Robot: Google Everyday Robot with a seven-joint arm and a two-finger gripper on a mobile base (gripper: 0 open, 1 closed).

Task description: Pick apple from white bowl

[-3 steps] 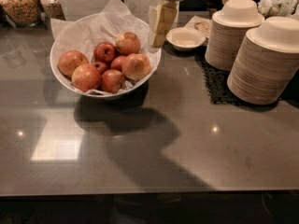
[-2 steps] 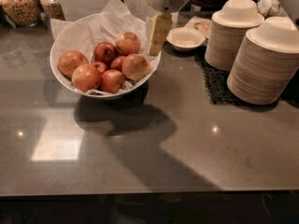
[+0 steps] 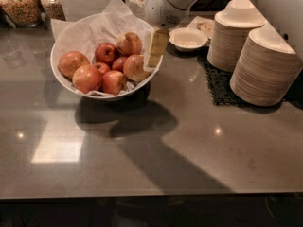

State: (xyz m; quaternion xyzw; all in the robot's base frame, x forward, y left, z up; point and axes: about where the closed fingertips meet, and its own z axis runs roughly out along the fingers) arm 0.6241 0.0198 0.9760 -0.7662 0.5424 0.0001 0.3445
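Legible text, labels, brands, numbers: none readable on any surface in view; checked the large deep white bowl lined with crumpled white paper (image 3: 64, 82), the two stacks of beige plates (image 3: 265, 74) and the glass jars (image 3: 19, 4) at rear left. Position note: cream-coloured two-finger gripper (image 3: 155, 48) hangs at the bowl's right rim

White bowl (image 3: 64, 82) sits on the desk (image 3: 199, 145), deep and wide, crumpled paper (image 3: 94, 30) poking above its rim. The big tan, pink-blushed apple (image 3: 135, 68) rests against the right wall, claw (image 3: 151, 63) just beside it.
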